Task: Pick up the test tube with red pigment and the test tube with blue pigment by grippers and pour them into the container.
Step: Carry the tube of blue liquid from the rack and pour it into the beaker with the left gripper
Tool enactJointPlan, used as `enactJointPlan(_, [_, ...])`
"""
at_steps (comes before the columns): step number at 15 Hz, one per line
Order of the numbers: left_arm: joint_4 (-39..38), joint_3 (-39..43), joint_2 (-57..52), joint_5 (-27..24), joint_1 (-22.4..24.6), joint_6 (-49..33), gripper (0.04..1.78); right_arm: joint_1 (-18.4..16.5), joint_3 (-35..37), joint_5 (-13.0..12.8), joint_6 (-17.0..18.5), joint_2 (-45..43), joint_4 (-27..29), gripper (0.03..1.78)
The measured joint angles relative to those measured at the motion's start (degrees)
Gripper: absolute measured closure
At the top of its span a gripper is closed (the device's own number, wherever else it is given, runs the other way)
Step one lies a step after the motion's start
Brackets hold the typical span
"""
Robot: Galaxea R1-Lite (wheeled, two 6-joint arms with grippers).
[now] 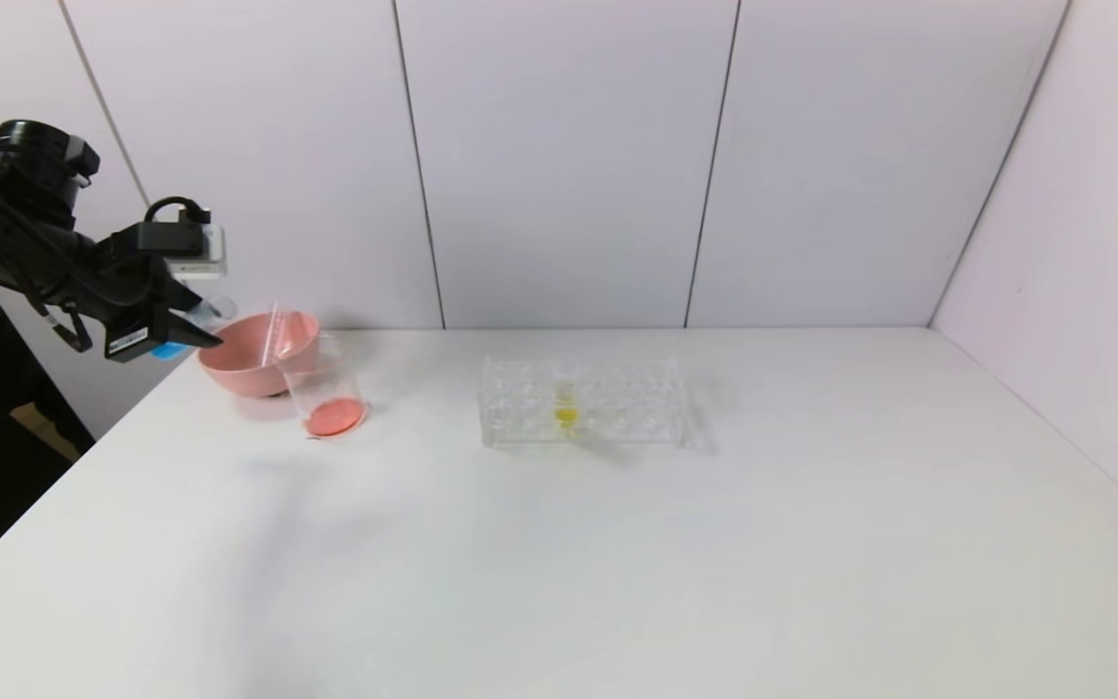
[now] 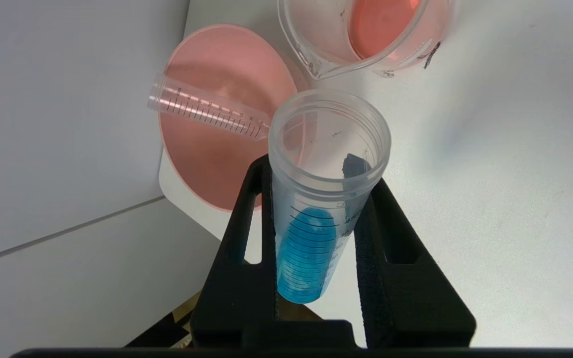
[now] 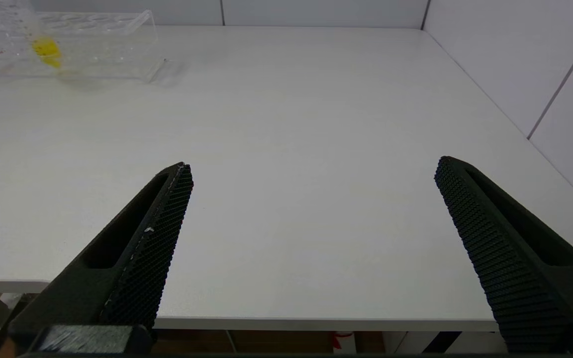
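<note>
A: Blue liquid sits in the rounded end of the blue tube [image 2: 316, 209], and the left gripper [image 2: 316, 238] has it pinched between both black fingers [image 2: 246, 233], one on each side of its wall.

B: Where is that, relative to the table [image 1: 617, 544]?

A: Off the table's left edge, in the air, just beside the pink bowl [image 1: 239, 359]. The tube's open mouth points toward the bowl and the beaker [image 1: 324, 388]. The liquid is pooled at the closed end, so none is running out yet.

B: And the red one?

A: The beaker already holds a red-orange pool at its bottom, and an empty-looking marked tube [image 2: 207, 112] lies across the bowl. I'd judge the red half done and the blue pour in hand.

B: What does the next move need?

A: My guess: carry the mouth over the beaker's rim, not the bowl's, since the two stand touching or nearly so. Then tip until the closed end rises above the mouth. The beaker is narrow and light-looking, so a bump could shift it.

B: The other arm?

A: The right gripper [image 3: 311, 238] is parked low by the table's near edge, fingers spread wide, holding nothing. The rack [image 1: 583, 400] with the yellow tube [image 1: 566, 403] stands mid-table, well apart from the action.
</note>
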Motion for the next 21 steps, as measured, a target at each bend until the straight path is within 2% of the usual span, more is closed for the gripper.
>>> enactJointPlan(6, [-1.29,0.0,0.07,3.19,-1.67,-4.94,1.36,0.0,0.0,0.0,0.0,0.0,0.0,0.04])
enactJointPlan(13, [-1.43,0.0,0.4,9.84,-3.94,-6.56,1.36,0.02,0.0,0.0,0.0,0.0,0.0,0.04])
enactJointPlan(21, [-1.57,0.0,1.27,14.99,-6.74,-8.7,1.36,0.0,0.0,0.0,0.0,0.0,0.0,0.04])
